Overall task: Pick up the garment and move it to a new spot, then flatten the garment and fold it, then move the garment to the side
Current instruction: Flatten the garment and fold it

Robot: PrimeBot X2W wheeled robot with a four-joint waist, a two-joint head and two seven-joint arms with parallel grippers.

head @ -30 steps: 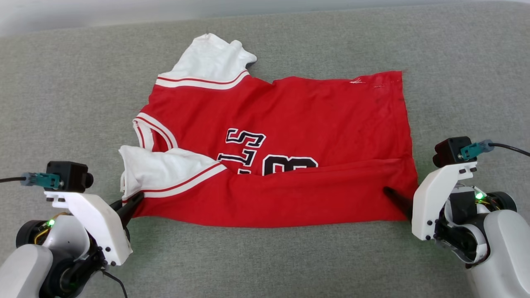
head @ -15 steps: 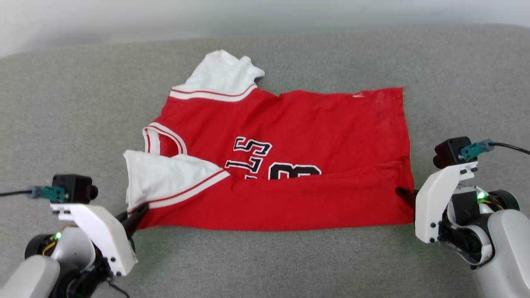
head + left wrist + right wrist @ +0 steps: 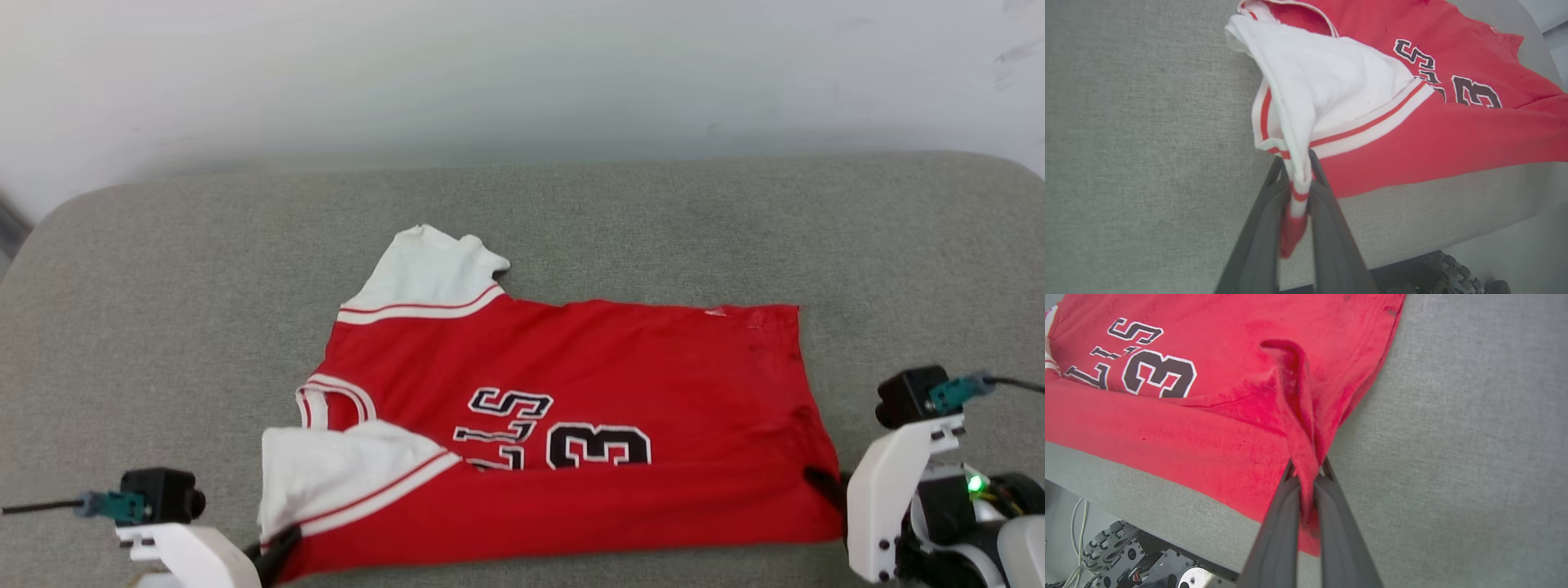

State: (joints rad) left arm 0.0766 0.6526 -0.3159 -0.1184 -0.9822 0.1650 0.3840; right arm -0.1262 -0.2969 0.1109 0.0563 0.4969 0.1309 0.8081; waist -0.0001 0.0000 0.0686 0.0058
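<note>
Pinching garment (image 3: pixel 563 384) near corners, both jaws, grey cushion (image 3: pixel 163 286)

Seen from my cameras: a broad grey fabric cushion (image 3: pixel 163 286) with rounded corners spans the frame under soft, even light. Behind it I see a plain pale wall (image 3: pixel 522 73), faintly scuffed at upper right. Light grey floor (image 3: pixel 1527 249) shows below the cushion's front edge.

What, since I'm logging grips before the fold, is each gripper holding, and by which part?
Both hold the jersey: the left gripper pinches the near sleeve's striped edge, the right gripper the red hem.
</note>
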